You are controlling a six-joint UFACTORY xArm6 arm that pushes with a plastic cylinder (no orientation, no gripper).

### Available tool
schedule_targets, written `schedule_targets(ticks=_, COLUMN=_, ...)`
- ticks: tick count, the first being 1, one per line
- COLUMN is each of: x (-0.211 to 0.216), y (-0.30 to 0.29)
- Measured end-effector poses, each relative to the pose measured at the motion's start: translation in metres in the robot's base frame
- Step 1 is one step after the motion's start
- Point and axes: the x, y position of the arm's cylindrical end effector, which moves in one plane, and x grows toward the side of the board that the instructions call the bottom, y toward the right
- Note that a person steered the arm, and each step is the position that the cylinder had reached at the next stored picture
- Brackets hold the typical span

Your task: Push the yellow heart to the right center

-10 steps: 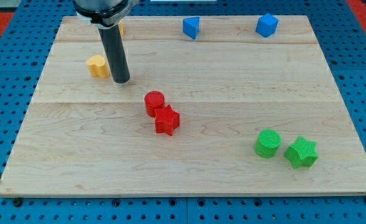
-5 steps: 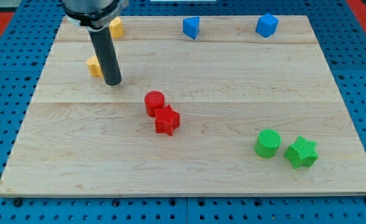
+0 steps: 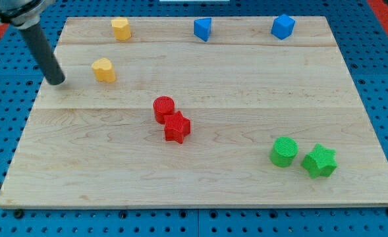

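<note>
Here, my tip (image 3: 56, 81) left of yellow heart (image 3: 103, 69)

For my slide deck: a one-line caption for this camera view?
My tip rests left of the yellow heart, apart from it, on the wooden board.

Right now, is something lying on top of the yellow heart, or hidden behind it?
Nothing lies on the yellow heart. Behind it, toward the view's top, another yellow block shows. My tip stands apart, at its left, covering nothing.
</note>
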Motion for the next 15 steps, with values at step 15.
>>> schedule_targets(ticks=15, x=-0.023, y=0.335)
